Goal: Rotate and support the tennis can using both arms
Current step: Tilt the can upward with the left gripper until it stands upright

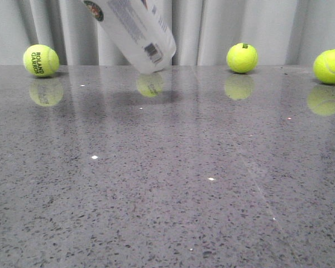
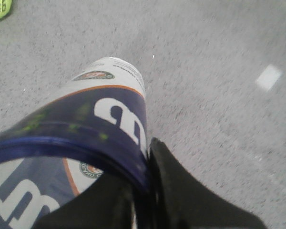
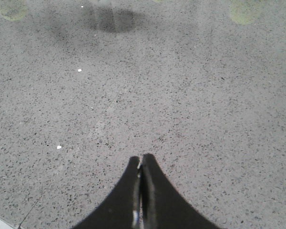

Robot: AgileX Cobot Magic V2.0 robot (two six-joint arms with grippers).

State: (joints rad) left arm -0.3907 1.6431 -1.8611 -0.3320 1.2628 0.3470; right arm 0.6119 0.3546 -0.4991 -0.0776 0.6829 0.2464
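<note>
The tennis can (image 1: 135, 30) hangs tilted above the far part of the table, its white barcode end lowest and its upper part cut off by the frame's top edge. In the left wrist view the tennis can (image 2: 109, 107) shows its navy band, orange stripe and round logo. My left gripper (image 2: 144, 164) is shut on its open rim, with one finger inside the can and one finger (image 2: 171, 181) outside. My right gripper (image 3: 141, 158) is shut and holds nothing. It hovers over bare table, apart from the can. Neither arm shows in the front view.
Three yellow tennis balls lie along the table's far edge by the curtain: one on the left (image 1: 41, 60), one right of centre (image 1: 242, 57), one at the far right (image 1: 330, 66). A ball (image 2: 0, 7) also shows in the left wrist view. The grey speckled tabletop (image 1: 167, 184) is glossy.
</note>
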